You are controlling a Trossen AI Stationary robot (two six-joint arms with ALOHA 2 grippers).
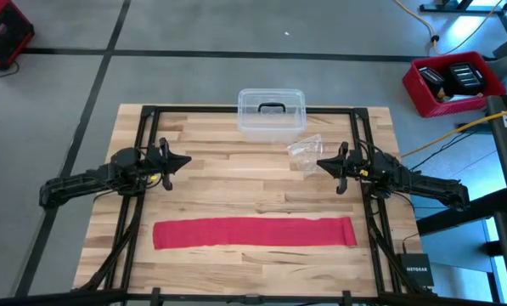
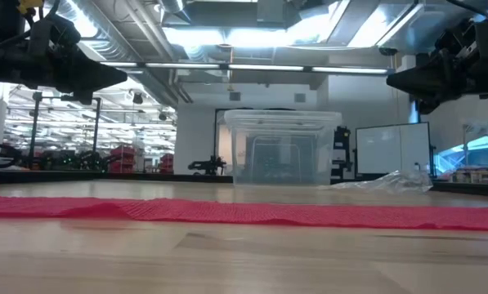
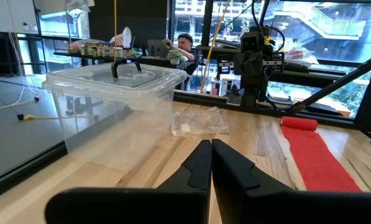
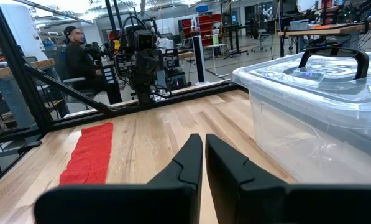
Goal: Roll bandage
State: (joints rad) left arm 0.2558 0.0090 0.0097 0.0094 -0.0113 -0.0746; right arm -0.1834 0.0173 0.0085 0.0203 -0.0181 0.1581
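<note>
Flat across the near part of the table [image 1: 202, 174] — bandage [image 1: 253, 232], red, unrolled full length, one end slightly humped in the low view. Well apart from both arms. Left gripper [image 1: 182, 161] raised over the left side of the table, fingers [image 3: 197, 163] pressed together, holding nothing. Right gripper [image 1: 322, 163] opposite, raised over the right side, fingers [image 4: 191, 158] together too, empty. Between them, toward the far edge — clear plastic box [image 1: 271, 113] with dark handle, lid on. Just beside it, close to the right gripper, crinkled clear wrapper [image 1: 306, 152].
</note>
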